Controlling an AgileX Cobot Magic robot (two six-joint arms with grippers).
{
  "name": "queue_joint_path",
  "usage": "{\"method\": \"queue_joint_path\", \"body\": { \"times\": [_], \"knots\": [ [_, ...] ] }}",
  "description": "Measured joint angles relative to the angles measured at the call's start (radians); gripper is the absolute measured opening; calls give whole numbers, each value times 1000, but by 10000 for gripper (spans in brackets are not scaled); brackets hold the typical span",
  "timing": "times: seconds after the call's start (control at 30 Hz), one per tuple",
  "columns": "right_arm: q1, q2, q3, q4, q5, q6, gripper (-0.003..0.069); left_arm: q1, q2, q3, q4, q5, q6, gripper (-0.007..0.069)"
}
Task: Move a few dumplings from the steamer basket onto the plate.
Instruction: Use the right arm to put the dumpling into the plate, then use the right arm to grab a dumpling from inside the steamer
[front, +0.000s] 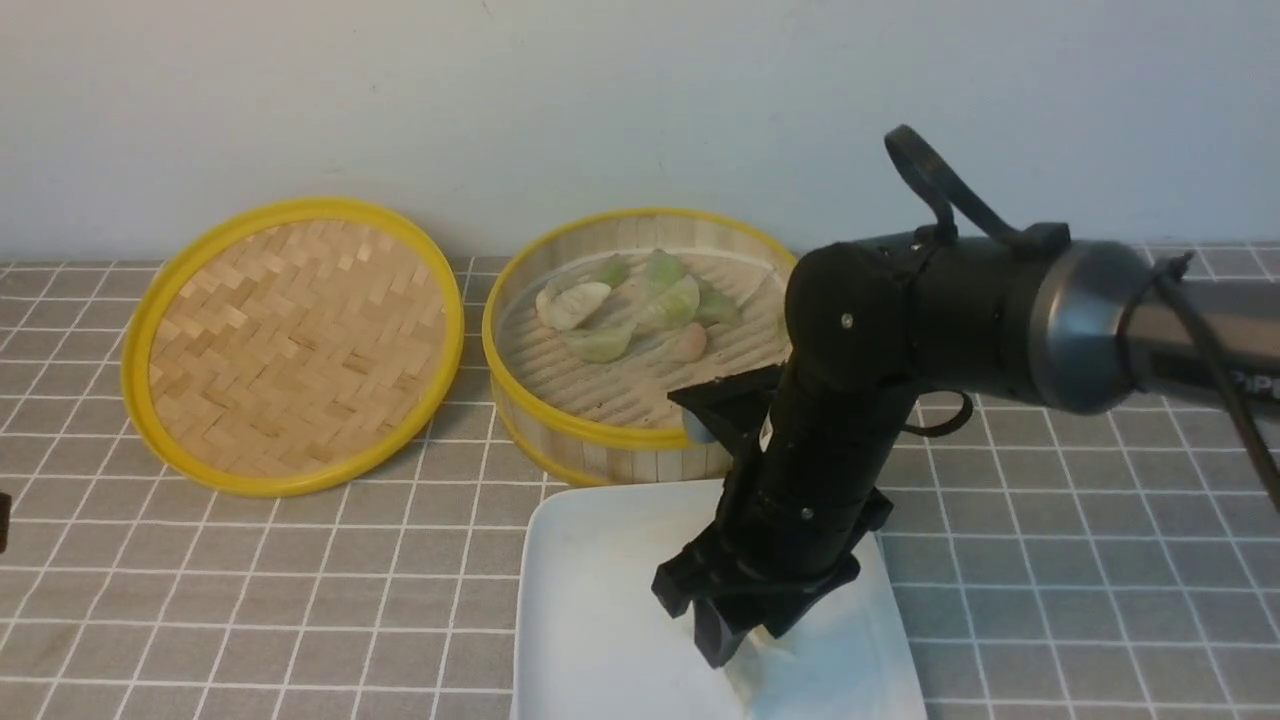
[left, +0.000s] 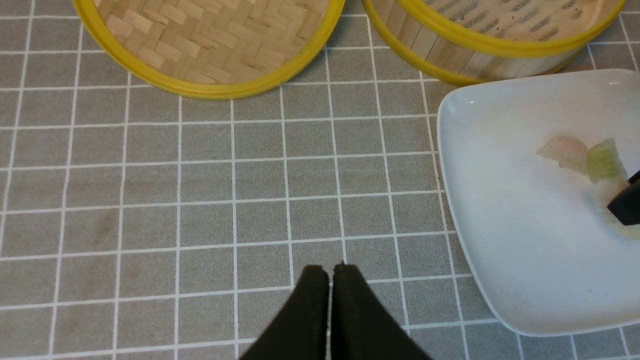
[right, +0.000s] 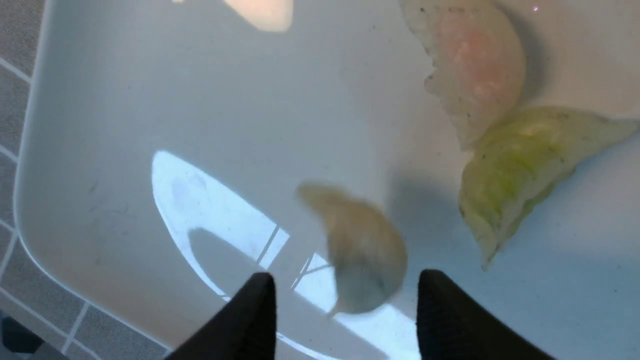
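**A:** Your right gripper (right: 347, 274), quick?

**B:** Low over the plate (right: 150, 100), jaws well apart, gripping nothing. A whitish dumpling (right: 360, 250) lies between the fingertips and seems to touch neither, but it's blurred.

**A:** Around it?

**B:** A pink dumpling (right: 470, 65) and a green dumpling (right: 520, 175) touch each other just beyond. Your left gripper (left: 330, 272) is closed tight and empty over the tablecloth (left: 200, 200), beside the plate.

**A:** Farther back?

**B:** The steamer basket (front: 600, 440) is just behind the plate with dumplings (front: 640, 300) clustered inside. Your right arm (front: 900, 320) hides its right side and, from the front, the plate's dumplings.
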Motion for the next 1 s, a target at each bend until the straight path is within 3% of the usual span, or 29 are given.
{"method": "queue_joint_path", "body": {
  "times": [0.03, 0.2, 0.37, 0.53, 1.0],
  "knots": [
    [0, 0, -19, -2, -1, 0, 428, 0, 0, 0, 0, 0, 0, -5],
    [-10, 0, -116, -87, -3, 0, 505, 0, 2, 0, 0, 0, 0, -5],
    [-78, 16, -270, -213, -43, -12, 512, 0, 18, 0, 0, 7, 1, -5],
    [-157, 133, -452, -224, -58, -107, 512, 0, 42, 0, -1, 8, 1, -5],
    [-169, 532, -839, -220, -123, -182, 512, 0, 92, 0, -29, 63, 1, -5]
  ]
}}
